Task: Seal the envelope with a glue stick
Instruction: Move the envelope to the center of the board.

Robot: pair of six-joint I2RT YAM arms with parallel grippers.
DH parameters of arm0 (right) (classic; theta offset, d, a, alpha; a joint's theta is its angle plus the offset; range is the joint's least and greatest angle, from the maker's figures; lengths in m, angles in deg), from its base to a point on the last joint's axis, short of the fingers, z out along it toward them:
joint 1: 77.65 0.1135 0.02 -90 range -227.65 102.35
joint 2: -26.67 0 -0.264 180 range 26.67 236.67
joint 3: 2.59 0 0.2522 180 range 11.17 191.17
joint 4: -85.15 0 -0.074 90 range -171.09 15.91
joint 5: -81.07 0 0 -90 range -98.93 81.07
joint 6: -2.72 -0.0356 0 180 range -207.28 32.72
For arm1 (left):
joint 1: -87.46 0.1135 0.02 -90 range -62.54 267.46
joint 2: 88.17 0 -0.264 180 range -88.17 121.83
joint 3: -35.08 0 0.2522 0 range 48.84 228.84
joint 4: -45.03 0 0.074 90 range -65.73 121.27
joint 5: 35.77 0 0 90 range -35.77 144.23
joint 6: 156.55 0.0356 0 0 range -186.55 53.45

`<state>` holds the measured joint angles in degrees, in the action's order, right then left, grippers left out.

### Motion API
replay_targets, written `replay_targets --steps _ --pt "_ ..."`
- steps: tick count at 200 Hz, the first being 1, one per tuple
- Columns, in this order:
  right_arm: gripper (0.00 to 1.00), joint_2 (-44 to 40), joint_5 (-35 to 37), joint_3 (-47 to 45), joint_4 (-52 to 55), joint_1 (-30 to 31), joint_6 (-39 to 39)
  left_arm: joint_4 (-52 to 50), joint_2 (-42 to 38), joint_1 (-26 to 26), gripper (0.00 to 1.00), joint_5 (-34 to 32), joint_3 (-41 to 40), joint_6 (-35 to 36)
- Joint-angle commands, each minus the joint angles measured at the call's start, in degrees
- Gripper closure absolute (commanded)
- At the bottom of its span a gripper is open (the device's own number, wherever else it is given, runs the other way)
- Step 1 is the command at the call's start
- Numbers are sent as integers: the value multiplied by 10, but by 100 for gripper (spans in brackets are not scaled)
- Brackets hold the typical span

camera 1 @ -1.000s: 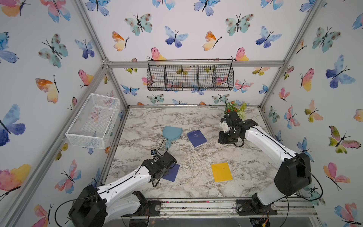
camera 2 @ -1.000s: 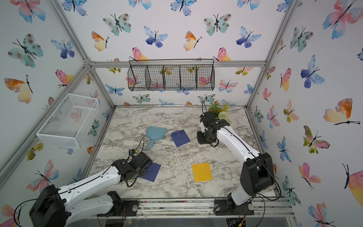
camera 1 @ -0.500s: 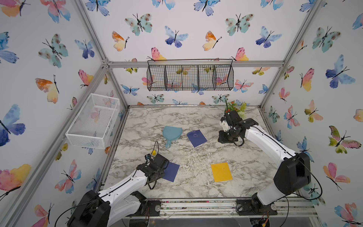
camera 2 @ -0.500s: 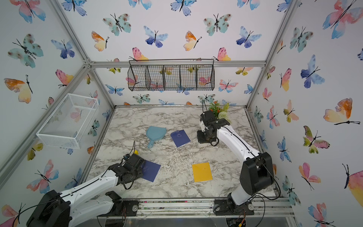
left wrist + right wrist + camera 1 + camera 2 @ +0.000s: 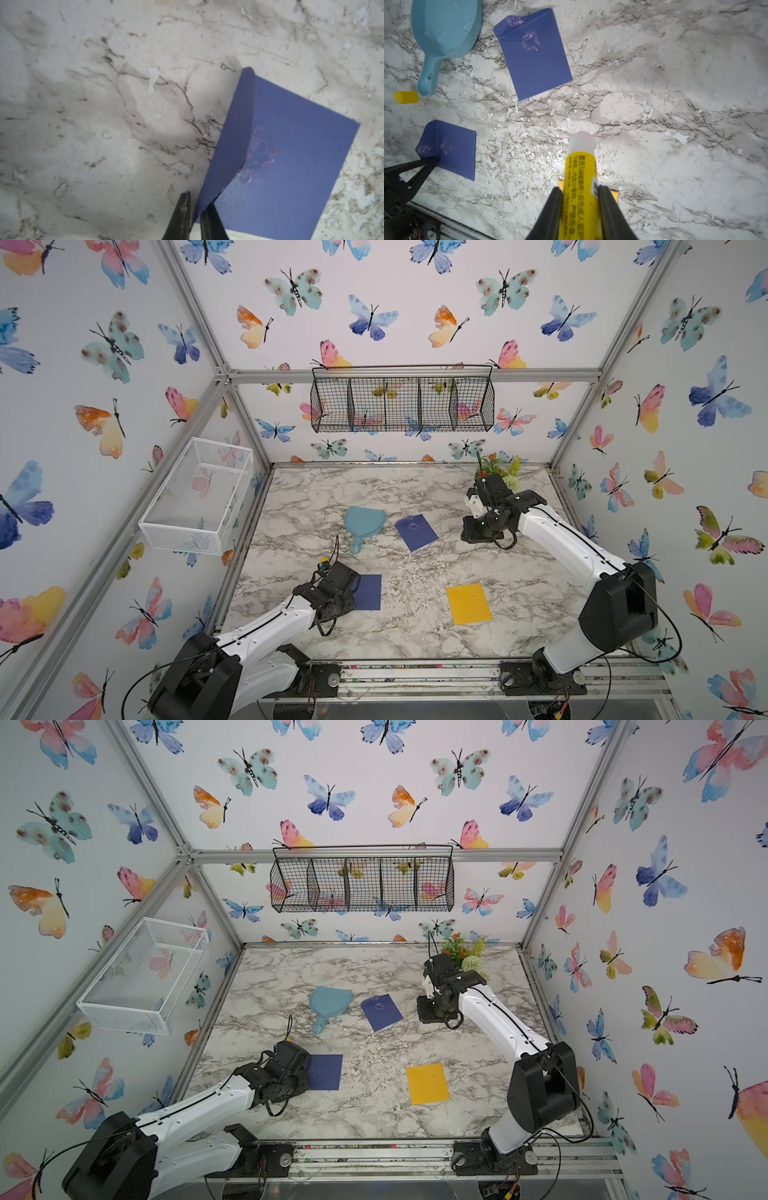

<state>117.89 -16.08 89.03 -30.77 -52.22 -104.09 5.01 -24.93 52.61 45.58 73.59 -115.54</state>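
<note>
A dark blue envelope [image 5: 368, 592] lies near the table's front left, also visible in the other top view [image 5: 326, 1072]. In the left wrist view its flap [image 5: 236, 135] stands raised off the body [image 5: 291, 166], which carries a purplish smear. My left gripper [image 5: 197, 199] is closing on the flap's lower edge. The right wrist view shows that pinch too, the left gripper [image 5: 432, 161] at the envelope's [image 5: 454, 149] corner. My right gripper [image 5: 580, 191] is shut on the uncapped yellow glue stick [image 5: 580, 176], held above the table at the back right. Its white tip points toward the table's middle.
A second blue envelope [image 5: 417, 532] and a light blue scoop [image 5: 364, 522] lie mid-table. A yellow envelope [image 5: 468, 603] lies front right. A yellow cap [image 5: 406, 97] rests by the scoop's handle. A plant [image 5: 498, 466] stands back right. Wire baskets hang on the back wall [image 5: 402, 404] and left wall [image 5: 199, 493].
My left arm moved down and its jaws were closing on the envelope's flap. The right arm with the glue stick has barely moved.
</note>
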Motion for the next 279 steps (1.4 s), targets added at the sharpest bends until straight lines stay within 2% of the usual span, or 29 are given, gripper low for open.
replay_targets --steps 1,26,59,85,121,145,176,199,279 --pt "98 0 -2 15 9 -3 3 -7 17 2 89 19 -2 17" --pt "98 -4 -3 17 11 -3 1 1 21 -9 92 22 8 43" --pt "98 -10 -4 17 15 -3 -2 29 38 -62 92 31 43 117" --pt "98 -17 -2 18 18 -3 -8 75 86 -112 94 62 70 180" --pt "98 -27 -1 20 23 -3 -17 132 171 -194 97 63 109 250" --pt "98 -30 -2 23 38 -3 -21 161 204 -223 98 84 120 285" --pt "98 -38 -19 8 49 -1 -31 200 199 -226 98 122 97 303" --pt "98 -44 -27 -19 45 25 -56 212 189 -226 98 143 85 305" --pt "98 -42 -39 -118 -18 183 -204 220 201 -216 100 227 83 282"
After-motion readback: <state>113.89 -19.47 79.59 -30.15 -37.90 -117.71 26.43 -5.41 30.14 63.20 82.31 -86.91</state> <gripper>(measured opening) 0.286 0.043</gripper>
